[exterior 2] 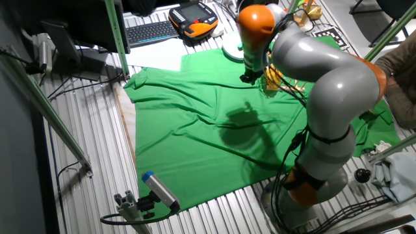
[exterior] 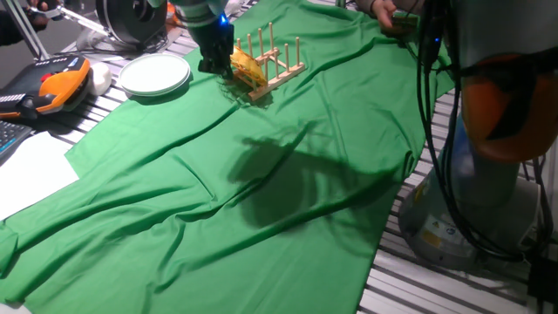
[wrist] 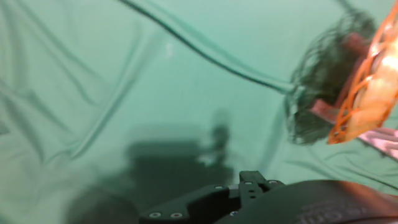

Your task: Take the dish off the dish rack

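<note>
I am looking at one large green cloth [exterior: 261, 192] that is covering most of the table, wrinkled and carrying the arm's dark shadow near its middle. One grey and orange robot arm [exterior 2: 325, 84] is reaching across it from the table edge, and in the other fixed view its bulk is hiding most of the rack area. One stack of white plates [exterior: 154, 74] is sitting on the cloth's far edge; I cannot count the plates in it. One orange and black handheld controller [exterior: 54, 87] is lying beside that stack, cut off by the frame edge. One small wooden dish rack [exterior: 268, 68] is standing on the cloth with its pegs upright, and I am counting roughly eight pegs, though some are overlapping. One woven yellow dish [exterior: 245, 66] is sitting tilted on the rack's near end, leaning among the pegs. One dark gripper [exterior: 215, 59] is hanging directly beside the dish, at its side away from the rack's pegs, not touching its rim. In the hand view the dish [wrist: 367, 93] is showing blurred at the right edge, cut off, and the claw is clenched.
</note>
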`<action>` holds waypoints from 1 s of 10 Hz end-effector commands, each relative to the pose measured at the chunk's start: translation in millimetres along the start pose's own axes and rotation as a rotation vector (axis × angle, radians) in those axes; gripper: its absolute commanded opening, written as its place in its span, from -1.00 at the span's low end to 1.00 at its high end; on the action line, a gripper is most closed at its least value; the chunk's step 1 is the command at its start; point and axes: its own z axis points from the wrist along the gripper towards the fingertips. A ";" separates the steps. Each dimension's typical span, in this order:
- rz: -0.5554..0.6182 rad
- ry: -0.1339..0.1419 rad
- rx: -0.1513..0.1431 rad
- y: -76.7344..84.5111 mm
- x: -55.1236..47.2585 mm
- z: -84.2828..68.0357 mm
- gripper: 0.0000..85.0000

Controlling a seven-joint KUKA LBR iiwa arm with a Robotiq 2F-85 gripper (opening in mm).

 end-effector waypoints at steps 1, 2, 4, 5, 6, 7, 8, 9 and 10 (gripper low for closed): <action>-0.008 -0.006 -0.010 -0.1 0.0 0.2 -1.00; 0.015 0.010 -0.032 -0.1 0.0 0.2 -1.00; 0.062 0.041 0.040 -0.1 0.0 0.2 -1.00; 0.079 0.030 0.068 -0.1 0.0 0.2 -0.60; 0.082 0.028 0.091 -0.9 -3.6 0.6 -0.20; 0.087 0.029 0.110 -2.6 -10.4 1.2 -0.20; 0.089 0.031 0.131 -5.9 -18.3 0.6 -0.20; 0.089 0.033 0.134 -9.5 -24.4 -0.2 0.20; 0.087 0.038 0.137 -13.5 -31.4 -0.6 0.20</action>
